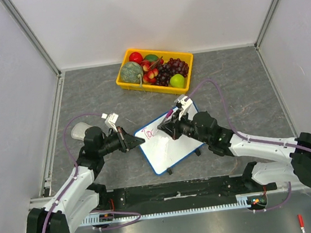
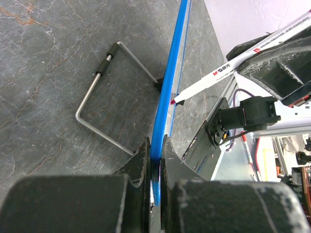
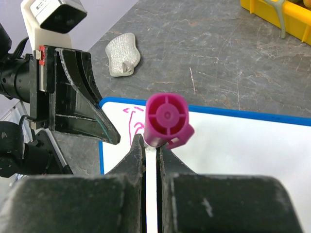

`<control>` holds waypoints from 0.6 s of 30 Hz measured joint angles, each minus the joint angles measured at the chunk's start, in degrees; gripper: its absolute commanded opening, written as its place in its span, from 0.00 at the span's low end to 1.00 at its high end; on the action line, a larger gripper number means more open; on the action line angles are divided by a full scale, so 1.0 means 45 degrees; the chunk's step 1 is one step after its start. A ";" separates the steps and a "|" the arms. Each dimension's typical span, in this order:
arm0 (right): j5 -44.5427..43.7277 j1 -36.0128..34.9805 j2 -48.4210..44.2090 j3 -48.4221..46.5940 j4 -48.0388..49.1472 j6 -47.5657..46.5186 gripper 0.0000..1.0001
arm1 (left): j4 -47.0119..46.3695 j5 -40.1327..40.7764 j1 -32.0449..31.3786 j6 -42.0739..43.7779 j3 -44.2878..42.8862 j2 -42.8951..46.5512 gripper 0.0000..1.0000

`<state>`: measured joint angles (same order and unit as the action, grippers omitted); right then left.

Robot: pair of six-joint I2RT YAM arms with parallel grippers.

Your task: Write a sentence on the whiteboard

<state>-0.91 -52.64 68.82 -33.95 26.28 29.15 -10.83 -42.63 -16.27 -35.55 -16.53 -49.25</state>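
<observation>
The whiteboard (image 1: 173,145) lies tilted at the table's middle, white with a blue rim (image 2: 167,92). My left gripper (image 1: 138,142) is shut on its left edge, the rim pinched between the jaws (image 2: 156,150). My right gripper (image 1: 167,127) is shut on a white marker (image 2: 228,70) with a magenta end cap (image 3: 166,119). The marker's tip rests on the board's upper left part. The sentence (image 1: 149,132) shows only as a few pink letters near that corner (image 3: 132,122). In the right wrist view the marker hides part of them.
A yellow basket (image 1: 185,61) of fruit stands at the back. A pale grey-white lump (image 1: 80,130) lies left of the left arm (image 3: 121,53). The board's bent wire stand (image 2: 104,97) rests on the grey table behind it. A red marker (image 1: 300,221) lies on the near right ledge.
</observation>
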 measured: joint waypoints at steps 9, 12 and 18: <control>-0.0364 0.0000 -0.0457 0.0262 -0.0248 0.0068 0.00 | -0.0029 0.0005 -0.0058 0.0000 -0.0005 -0.0019 0.02; -0.0452 0.0000 -0.0476 0.0189 -0.0364 0.0063 0.00 | -0.0034 0.0010 -0.0073 0.0000 -0.0005 -0.0019 0.02; -0.0743 0.0063 -0.0476 -0.0306 -0.0491 -0.0058 0.00 | -0.0058 0.0010 -0.0126 0.0005 -0.0010 -0.0019 0.02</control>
<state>-4.25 -52.36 66.67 -35.33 24.08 28.88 -11.09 -42.59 -16.84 -35.53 -16.58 -49.34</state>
